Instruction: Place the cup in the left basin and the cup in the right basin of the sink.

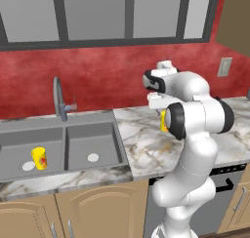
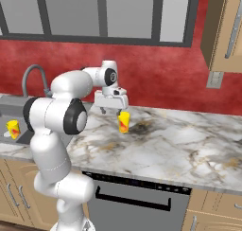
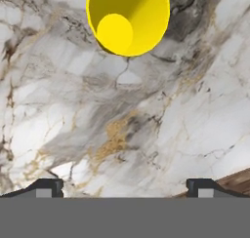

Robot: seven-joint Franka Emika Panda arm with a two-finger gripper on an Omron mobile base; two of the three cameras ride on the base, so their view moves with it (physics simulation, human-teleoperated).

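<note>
One yellow cup with a red mark stands upright in the left basin of the grey sink, also seen as the cup at the far left. The right basin holds nothing but its pale drain. A second yellow cup stands upright on the marble counter, right of the sink; my arm partly hides this cup. My gripper hangs open just above it and slightly to its left. From the hand, the cup's open mouth lies ahead of the spread fingertips.
A tall curved tap rises behind the sink divider. The red backsplash runs close behind the hand. A wall outlet and an upper cabinet are at the right. A dishwasher sits under the counter.
</note>
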